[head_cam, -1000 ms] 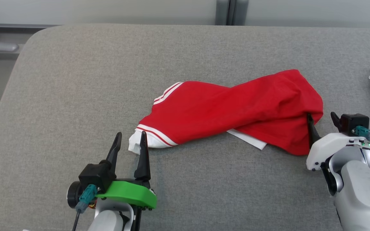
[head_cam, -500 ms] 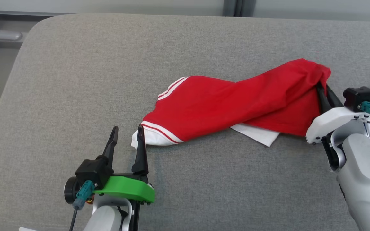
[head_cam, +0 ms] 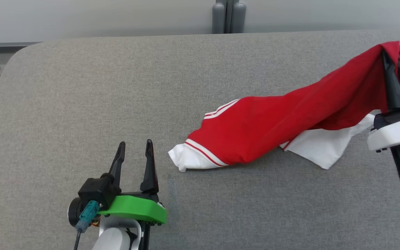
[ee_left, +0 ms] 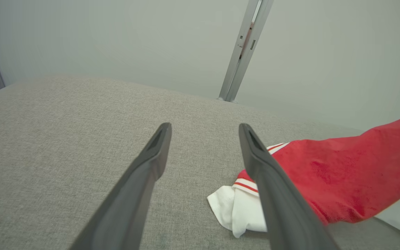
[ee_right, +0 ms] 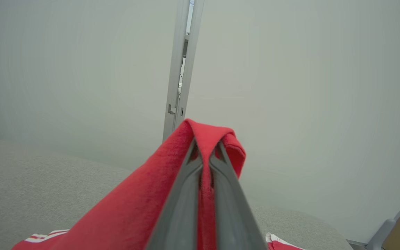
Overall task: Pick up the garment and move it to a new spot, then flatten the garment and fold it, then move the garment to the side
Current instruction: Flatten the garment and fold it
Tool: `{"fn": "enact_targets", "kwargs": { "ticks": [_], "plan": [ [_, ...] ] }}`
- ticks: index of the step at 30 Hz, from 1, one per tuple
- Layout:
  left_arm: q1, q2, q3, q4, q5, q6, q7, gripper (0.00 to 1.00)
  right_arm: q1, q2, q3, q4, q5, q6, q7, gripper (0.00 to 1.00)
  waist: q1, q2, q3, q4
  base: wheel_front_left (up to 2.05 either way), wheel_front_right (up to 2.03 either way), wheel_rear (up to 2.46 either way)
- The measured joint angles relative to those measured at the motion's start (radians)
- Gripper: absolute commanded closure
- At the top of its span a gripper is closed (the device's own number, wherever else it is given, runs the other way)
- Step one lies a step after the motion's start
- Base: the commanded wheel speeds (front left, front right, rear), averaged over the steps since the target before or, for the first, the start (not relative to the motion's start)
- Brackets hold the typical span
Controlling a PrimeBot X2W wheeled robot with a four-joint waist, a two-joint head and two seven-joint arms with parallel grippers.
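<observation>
Garment [head_cam: 273,135] slants up from the bench [head_cam: 82,104], white cuff [head_cam: 186,161] resting there, because the right tool [head_cam: 392,57] pinches its red end to lift it, while the left tool [head_cam: 135,142] sits spread and empty nearby.

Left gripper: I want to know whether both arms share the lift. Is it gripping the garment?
No, the left gripper is open, with bare grey surface between its fingers, and the garment lies off to one side.
</observation>
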Motion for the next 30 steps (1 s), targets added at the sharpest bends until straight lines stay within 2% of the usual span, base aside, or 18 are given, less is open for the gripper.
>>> {"fn": "enact_targets", "kwargs": {
  "ticks": [4, 7, 11, 15, 21, 22, 23, 24, 30],
  "plan": [
    [-0.004, 0.0, -0.01, -0.013, -0.006, 0.0, 0.0, 0.0, 0.018, -0.046, -0.019, -0.078, -0.01, 0.0, 0.099, 1.0, 0.0, 0.0, 0.016, 0.001, 0.0, 0.0, 0.0],
    [-0.022, 0.0, -0.02, -0.021, -0.011, 0.0, 0.0, 0.0, -0.03, -0.082, 0.01, -0.022, 0.009, 0.0, 0.144, 1.0, 0.0, 0.0, 0.038, 0.01, 0.0, 0.0, 0.0],
    [-0.058, 0.0, -0.043, -0.038, -0.015, -0.003, 0.0, 0.0, -0.186, -0.137, 0.048, 0.187, 0.038, 0.0, 0.154, 1.0, 0.0, 0.0, 0.077, 0.031, 0.0, 0.0, 0.0],
    [-0.099, 0.0, -0.071, -0.048, -0.02, -0.005, 0.0, 0.0, -0.347, -0.185, 0.082, 0.441, 0.007, 0.0, 0.129, 1.0, 0.0, 0.0, 0.114, 0.067, 0.0, 0.0, 0.0],
    [-0.135, 0.0, -0.086, -0.058, -0.021, -0.004, 0.0, 0.0, -0.566, -0.184, 0.171, 0.717, -0.05, 0.0, 0.036, 1.0, 0.0, 0.0, 0.171, 0.121, 0.0, 0.0, 0.0],
    [-0.137, 0.0, -0.085, -0.058, -0.021, -0.003, 0.0, 0.0, -0.595, -0.18, 0.179, 0.75, -0.059, 0.0, 0.021, 0.69, 0.0, 0.0, 0.179, 0.127, 0.0, 0.0, 0.0],
    [-0.137, 0.0, -0.085, -0.057, -0.021, -0.003, 0.0, 0.0, -0.625, -0.173, 0.186, 0.79, -0.069, 0.0, 0.009, 0.26, 0.0, 0.0, 0.188, 0.133, 0.0, 0.0, 0.0],
    [-0.138, 0.0, -0.084, -0.057, -0.02, -0.001, 0.0, 0.0, -0.649, -0.165, 0.193, 0.825, -0.081, 0.0, -0.008, 0.0, 0.0, 0.0, 0.196, 0.138, 0.0, 0.0, 0.0],
    [-0.138, 0.0, -0.077, -0.052, -0.018, 0.006, 0.0, 0.0, -0.73, -0.115, 0.216, 0.951, -0.126, 0.0, -0.128, 0.0, 0.0001, 0.0, 0.218, 0.139, 0.0, 0.0, 0.0]
  ]
}}
